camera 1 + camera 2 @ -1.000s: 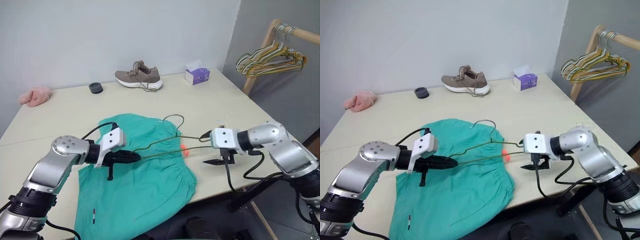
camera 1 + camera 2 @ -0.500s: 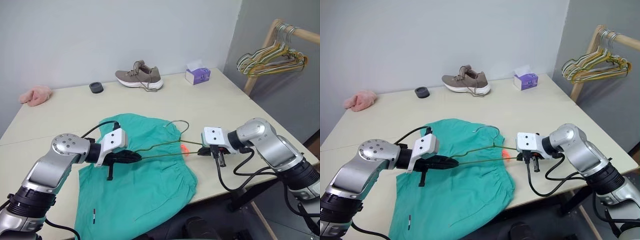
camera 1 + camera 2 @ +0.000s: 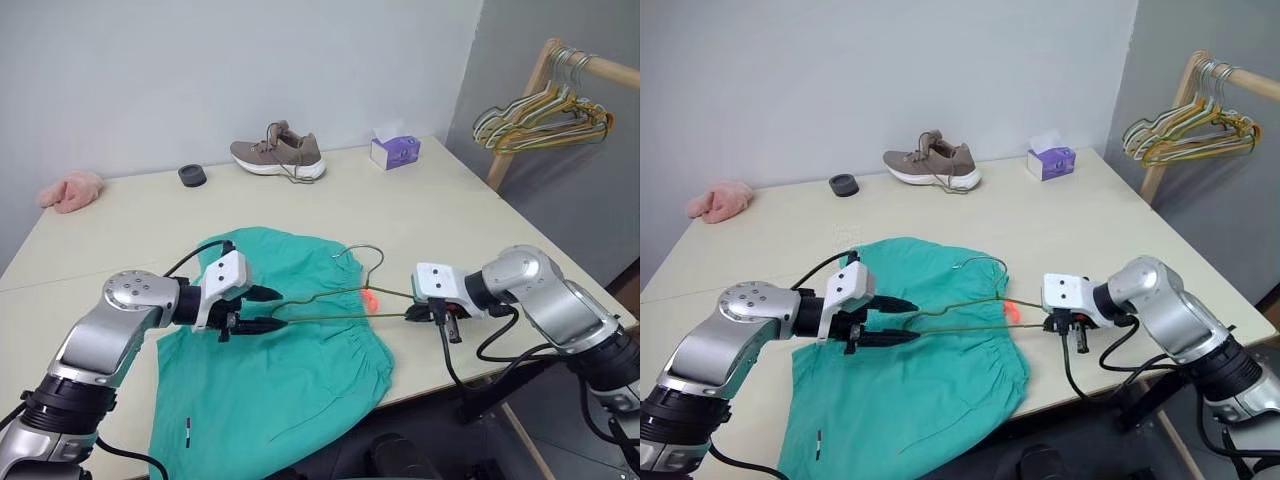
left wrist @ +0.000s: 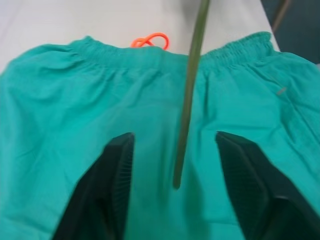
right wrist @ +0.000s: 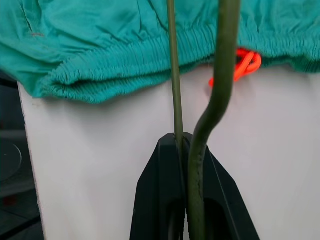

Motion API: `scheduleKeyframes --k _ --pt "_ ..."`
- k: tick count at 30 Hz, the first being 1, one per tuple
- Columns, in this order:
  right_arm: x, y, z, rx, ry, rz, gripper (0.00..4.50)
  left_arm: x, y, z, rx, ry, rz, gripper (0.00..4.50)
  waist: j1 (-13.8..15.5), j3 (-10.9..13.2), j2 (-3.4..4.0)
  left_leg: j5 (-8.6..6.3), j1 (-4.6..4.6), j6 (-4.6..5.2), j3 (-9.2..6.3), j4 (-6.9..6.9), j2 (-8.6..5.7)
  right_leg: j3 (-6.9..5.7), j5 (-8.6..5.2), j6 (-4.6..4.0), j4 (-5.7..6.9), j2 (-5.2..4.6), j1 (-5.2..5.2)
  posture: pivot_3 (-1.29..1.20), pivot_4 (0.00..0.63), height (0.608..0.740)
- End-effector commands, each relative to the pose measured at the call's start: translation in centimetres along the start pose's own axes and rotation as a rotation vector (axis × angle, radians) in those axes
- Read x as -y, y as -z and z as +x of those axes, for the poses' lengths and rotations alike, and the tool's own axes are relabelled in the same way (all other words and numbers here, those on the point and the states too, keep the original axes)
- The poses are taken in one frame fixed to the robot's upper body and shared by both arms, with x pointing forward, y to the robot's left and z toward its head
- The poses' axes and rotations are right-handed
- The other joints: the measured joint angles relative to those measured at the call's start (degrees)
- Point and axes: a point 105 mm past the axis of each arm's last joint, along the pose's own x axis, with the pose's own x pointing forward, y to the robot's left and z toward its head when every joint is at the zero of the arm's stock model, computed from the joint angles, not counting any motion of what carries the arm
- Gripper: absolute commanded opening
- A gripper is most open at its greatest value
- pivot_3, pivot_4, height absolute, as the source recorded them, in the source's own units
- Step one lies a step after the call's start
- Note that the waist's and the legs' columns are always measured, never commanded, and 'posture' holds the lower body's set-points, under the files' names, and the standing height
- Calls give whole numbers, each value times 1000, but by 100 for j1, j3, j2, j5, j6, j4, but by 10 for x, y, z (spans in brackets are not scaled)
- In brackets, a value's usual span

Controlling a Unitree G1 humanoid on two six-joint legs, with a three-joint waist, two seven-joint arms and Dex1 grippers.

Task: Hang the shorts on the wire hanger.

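Pale grey wall across the back, beige table filling most of the frame. Far left near the wall: a small pink cloth. Further right along the back edge: a dark round lid-like object, then a brown sneaker with loose laces, then a purple tissue box. Lower left of the frame: left gripper with fingers spread apart, one end of the wire hanger lying between them untouched, as seen in the left wrist view with the wire free between the two black fingers. Centre and lower centre: teal shorts spread flat on the table, elastic waistband toward the right, orange drawstring tip poking out at the waist, tiny white mark near the lower hem. Wire hanger held above the shorts, hook curling upward near the centre. Right of centre: right gripper clamped shut on the hanger's other end, wire pinched between the fingertips. Upper right corner: a wooden clothes rail carrying a bunch of spare wire hangers, against a darker grey wall.
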Motion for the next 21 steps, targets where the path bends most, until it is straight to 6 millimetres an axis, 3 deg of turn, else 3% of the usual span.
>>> scheduleKeyframes --k 1,4,8,13,21 --pt "3 3 -19 25 52 59 0 -29 -5 -19 59 -181 -6 3808 3 -2 -3 0 -1 0 -1 1 0 -2 0 0 0 0 0 -290 0 740" --pt "-4 20 -27 21 64 172 0 -49 2 -38 73 -302 -57 3808 3 -3 -5 0 -1 0 -4 0 0 -4 0 0 0 0 0 -300 0 740" --pt "-14 44 -37 23 97 346 0 -55 13 -50 75 -354 -104 3808 -7 -5 -6 0 -2 0 -3 0 -1 -3 0 0 -1 -2 0 -311 0 740" --pt "-27 68 -47 33 146 557 0 -44 25 -45 45 -310 -146 4476 -13 -8 -6 0 -2 0 -1 0 -2 -2 0 1 -1 -5 0 -321 0 740" --pt "-36 85 -47 44 179 776 0 -26 19 -36 53 -182 -114 4476 -28 -10 -5 0 -1 1 5 10 -2 0 -15 30 0 -5 4 -336 0 740"
